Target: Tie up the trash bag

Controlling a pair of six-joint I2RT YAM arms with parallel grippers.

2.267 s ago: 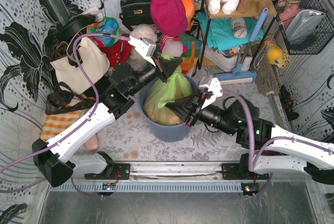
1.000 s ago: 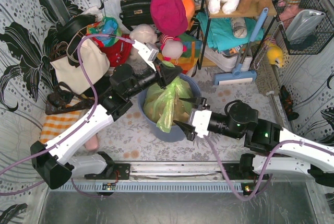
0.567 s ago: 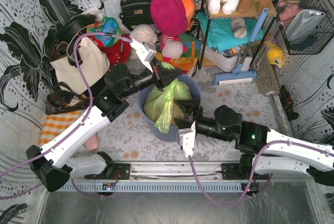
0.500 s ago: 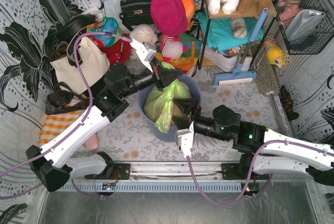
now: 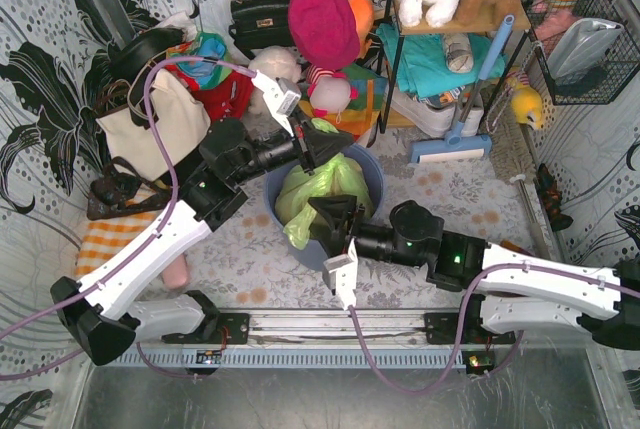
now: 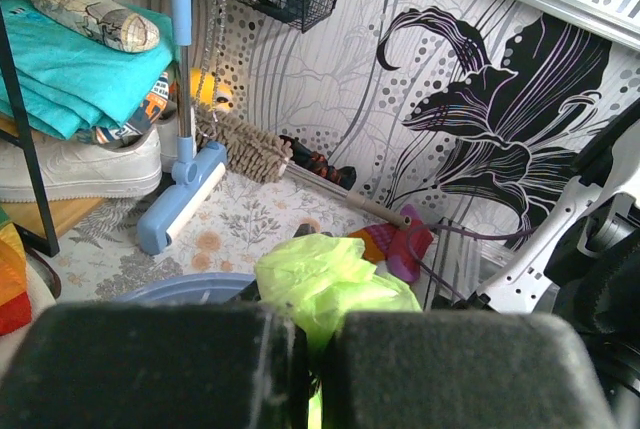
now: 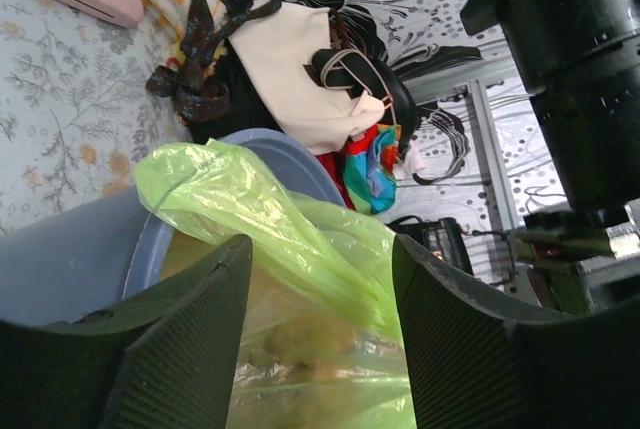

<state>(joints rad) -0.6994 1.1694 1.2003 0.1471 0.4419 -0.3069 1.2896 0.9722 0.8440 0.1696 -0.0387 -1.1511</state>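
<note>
The lime-green trash bag [image 5: 322, 187] sits in a round blue bin [image 5: 376, 175], with brownish waste showing through the plastic. My left gripper [image 5: 316, 145] reaches over the bin's far rim and is shut on a bunched piece of the bag's top [image 6: 330, 279]; its pads [image 6: 440, 369] pinch the plastic. My right gripper [image 5: 332, 213] lies at the bin's near side. It is open, and a loose flap of the bag [image 7: 300, 239] hangs between its two fingers [image 7: 190, 339] without being pinched. In the left wrist view my left gripper [image 6: 318, 349] fills the bottom edge.
A cream tote bag [image 5: 150, 127] and dark straps lie left of the bin. Behind it are a black handbag [image 5: 258, 14], a magenta hat [image 5: 322, 19] and a shelf with folded cloth [image 5: 430, 59]. A blue floor brush [image 5: 452, 147] lies at the right and a striped cloth [image 5: 108, 237] at the near left.
My right gripper has swung left across the bin's front to the bag's loose flap, and its jaws have opened. My left gripper has shut on the bag's bunched top.
</note>
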